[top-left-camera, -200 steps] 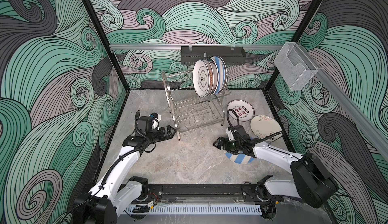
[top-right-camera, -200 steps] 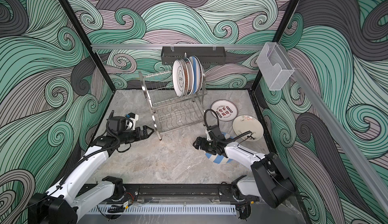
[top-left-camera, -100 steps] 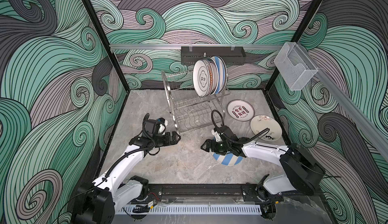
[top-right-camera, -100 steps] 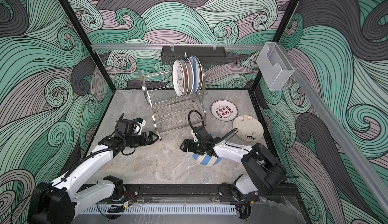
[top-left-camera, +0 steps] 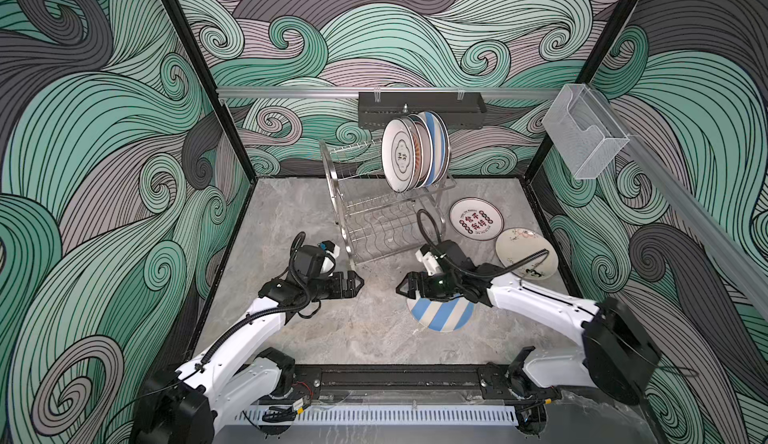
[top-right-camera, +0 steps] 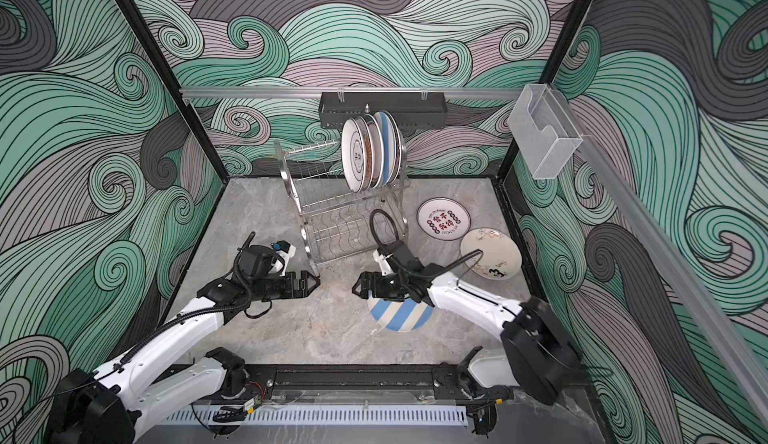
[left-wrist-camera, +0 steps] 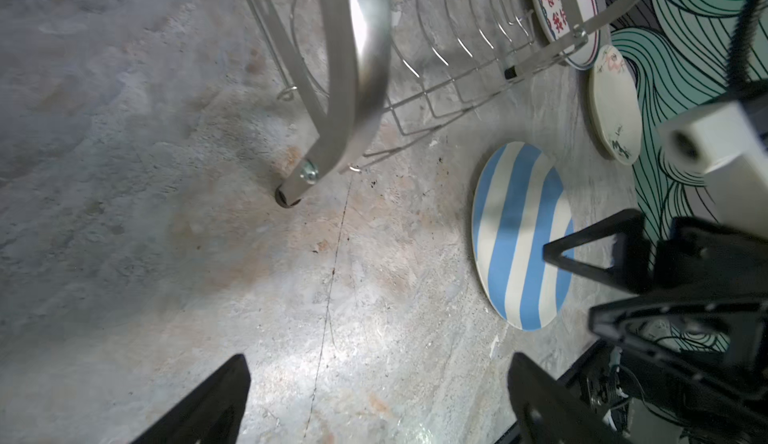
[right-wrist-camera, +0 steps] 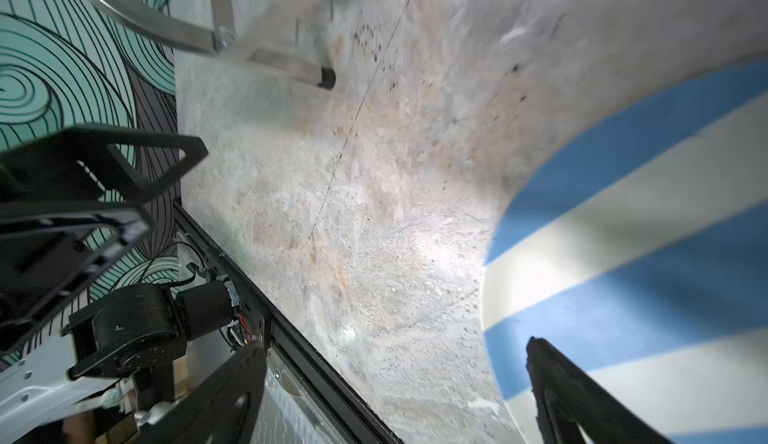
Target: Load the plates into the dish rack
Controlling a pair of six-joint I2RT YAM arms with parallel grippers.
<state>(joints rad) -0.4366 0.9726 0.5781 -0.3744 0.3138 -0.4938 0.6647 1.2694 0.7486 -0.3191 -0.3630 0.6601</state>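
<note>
The dish rack (top-left-camera: 386, 217) (top-right-camera: 345, 221) stands at the back middle, with several plates (top-left-camera: 415, 150) (top-right-camera: 370, 150) upright in its top tier. A blue-white striped plate (top-left-camera: 440, 317) (top-right-camera: 399, 315) (left-wrist-camera: 519, 234) (right-wrist-camera: 644, 234) lies flat in front of it. A plate with red-black characters (top-left-camera: 476, 218) (top-right-camera: 443, 218) and a cream plate (top-left-camera: 525, 253) (top-right-camera: 490, 253) lie to the right. My right gripper (top-left-camera: 400, 290) (top-right-camera: 355, 290) (right-wrist-camera: 395, 344) is open and empty over the striped plate's left edge. My left gripper (top-left-camera: 359, 284) (top-right-camera: 316, 281) (left-wrist-camera: 378, 363) faces it, open and empty above bare table.
The rack's front left leg (left-wrist-camera: 291, 194) stands close to my left gripper. A black perforated tray (top-left-camera: 419, 107) hangs on the back rail and a clear box (top-left-camera: 582, 134) on the right wall. A black rail (top-left-camera: 399, 379) runs along the table's front edge.
Both arms have swung in toward the middle, so the grippers now face each other. The striped plate has slid left with the right gripper.
</note>
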